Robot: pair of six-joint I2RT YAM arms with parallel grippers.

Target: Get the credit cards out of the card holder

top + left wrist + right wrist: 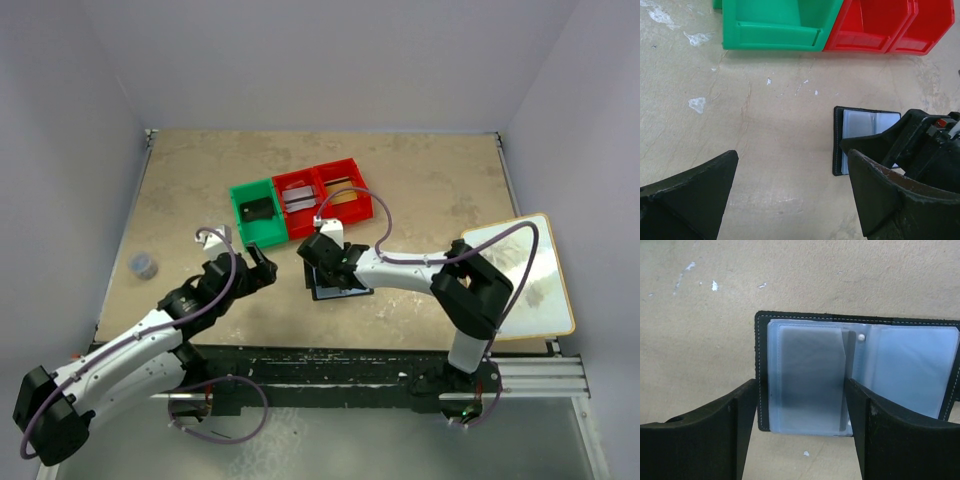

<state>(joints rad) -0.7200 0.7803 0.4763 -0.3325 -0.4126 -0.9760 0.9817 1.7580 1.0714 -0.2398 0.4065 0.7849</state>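
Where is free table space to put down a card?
Free: the far strip of table, and right, between red bins and pale board. Crowded: near the green bin, where left gripper and right gripper are at the card holder.

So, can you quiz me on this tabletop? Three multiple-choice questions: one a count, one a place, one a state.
1. Which bins stand on the table?
A) one green bin, two red bins
B) two green, one red
C) three red

2. Where does the card holder lie?
A) in the green bin
B) in a red bin
C) on the table, before the bins

3. The card holder is:
A) shut
B) open, a dark card in one sleeve
C) open, all sleeves empty

1 A: one green beside two red.
2 C: it lies flat on the tabletop.
3 B: pale pages spread, card behind clear plastic.
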